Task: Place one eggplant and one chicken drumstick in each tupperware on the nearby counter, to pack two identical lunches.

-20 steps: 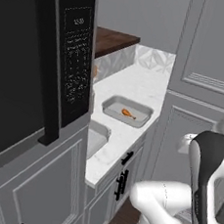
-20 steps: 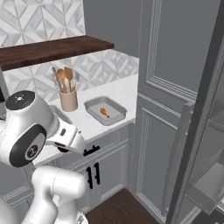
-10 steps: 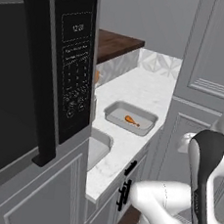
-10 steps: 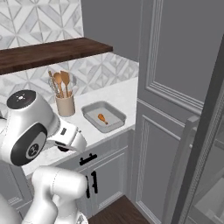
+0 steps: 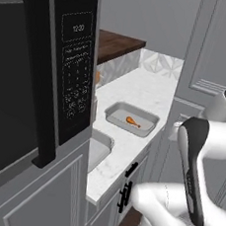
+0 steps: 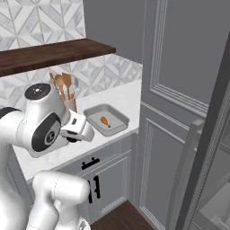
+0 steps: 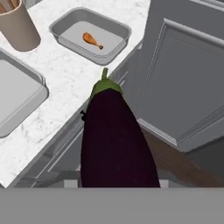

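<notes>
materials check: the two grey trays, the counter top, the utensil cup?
Tupperware with the drumstick, and the second tupperware: smooth matte grey with rounded rims, probably plastic, though metal can't be excluded. Counter: white stone look with grey veining, like polished marble. Utensil cup: plain matte beige, maybe ceramic; the look leaves it open.

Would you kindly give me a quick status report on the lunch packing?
Hand shut on eggplant, off the counter edge. Far tupperware holds one drumstick; near tupperware looks empty. Nothing in the way.
</notes>
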